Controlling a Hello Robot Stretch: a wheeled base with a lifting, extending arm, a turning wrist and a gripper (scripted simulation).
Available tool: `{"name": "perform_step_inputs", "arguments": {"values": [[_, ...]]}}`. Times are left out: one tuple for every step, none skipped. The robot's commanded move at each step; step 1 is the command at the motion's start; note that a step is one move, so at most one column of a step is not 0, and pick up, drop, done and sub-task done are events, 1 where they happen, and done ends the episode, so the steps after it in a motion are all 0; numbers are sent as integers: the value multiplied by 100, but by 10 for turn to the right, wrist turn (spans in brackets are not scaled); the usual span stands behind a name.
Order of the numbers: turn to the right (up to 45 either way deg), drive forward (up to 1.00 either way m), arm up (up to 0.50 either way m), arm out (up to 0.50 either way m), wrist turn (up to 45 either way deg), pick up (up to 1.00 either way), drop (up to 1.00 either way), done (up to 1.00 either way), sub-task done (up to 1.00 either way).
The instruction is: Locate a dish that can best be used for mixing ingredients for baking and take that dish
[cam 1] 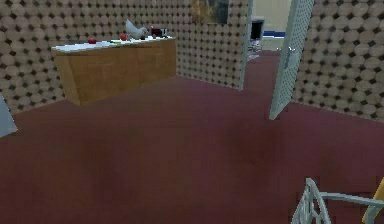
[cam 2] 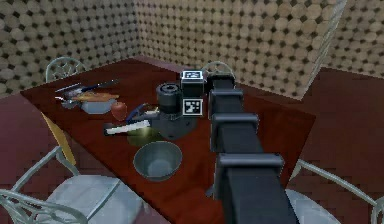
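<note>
A round grey-blue bowl (cam 2: 155, 159) stands near the front edge of a dark red-brown table (cam 2: 280, 120) in the arm side view. The arm's dark bar rises from the bottom edge over the table. At its far end are two white marked squares, and left of them is the gripper (cam 2: 160, 110). Its dark body lies just beyond the bowl. Small things lie on the table at and behind the gripper's far end, so I cannot tell whether it holds anything.
Left of the gripper, the table bears a red round thing (cam 2: 119, 107), a pale grey-blue dish (cam 2: 97, 100), a pale stick-like thing (cam 2: 128, 127) and utensils (cam 2: 75, 88). White wire chairs (cam 2: 85, 195) ring the table. The forward view shows a wooden counter (cam 1: 115, 65), an open door (cam 1: 290, 60) and bare red floor.
</note>
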Motion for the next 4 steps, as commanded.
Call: {"name": "perform_step_inputs", "arguments": {"values": [[0, 0, 0, 0, 180, 0, 0, 0, 0], [0, 0, -24, 0, 0, 0, 0, 0, 0], [0, 0, 0, 0, 0, 100, 0, 0, 0], [0, 0, 10, 0, 0, 0, 0, 0, 0]]}}
